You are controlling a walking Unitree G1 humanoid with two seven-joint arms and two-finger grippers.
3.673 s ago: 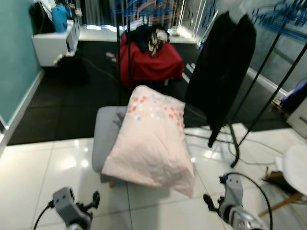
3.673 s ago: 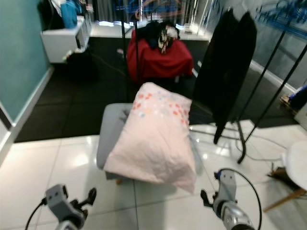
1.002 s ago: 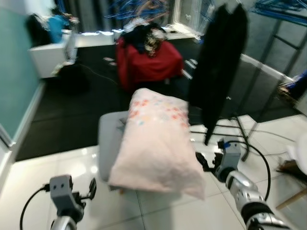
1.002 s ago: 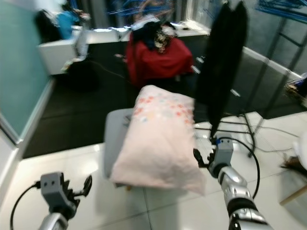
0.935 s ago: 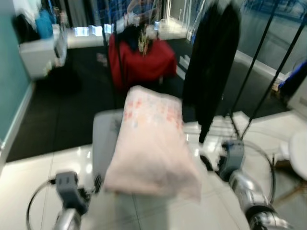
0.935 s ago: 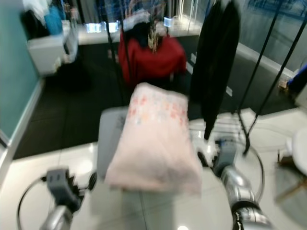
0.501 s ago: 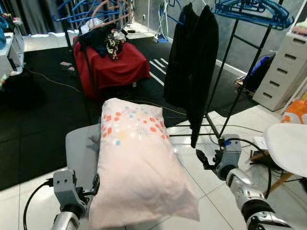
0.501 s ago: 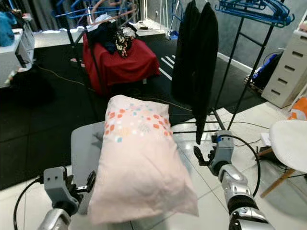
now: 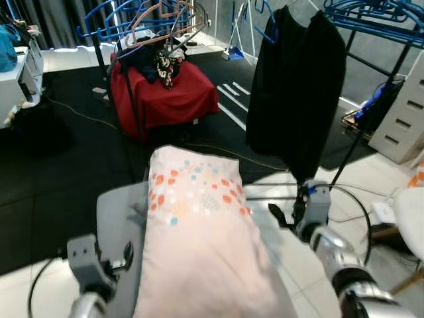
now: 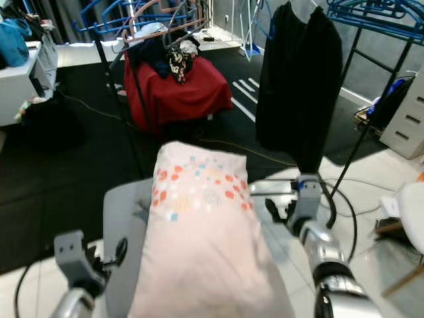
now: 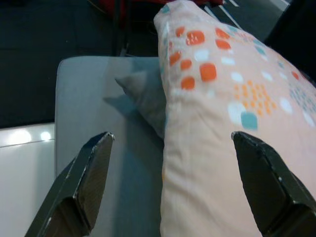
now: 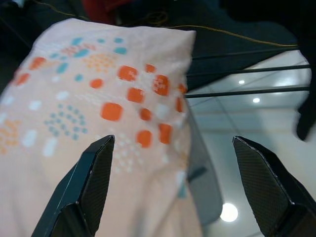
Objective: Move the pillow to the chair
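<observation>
I see the pillow (image 9: 202,245) lying lengthwise on a grey ottoman (image 9: 118,218), between my two grippers. My left gripper (image 11: 170,182) sits at its left edge and my right gripper (image 12: 173,185) at its right, both with jaws spread wide, holding nothing. The pillow is pale pink, puffy, printed with orange, teal and white squares at its far end.

Grey padded seat (image 9: 118,218) on glossy white tile floor (image 9: 20,288); pink dotted pillow (image 9: 199,232) lies lengthwise on it.
</observation>
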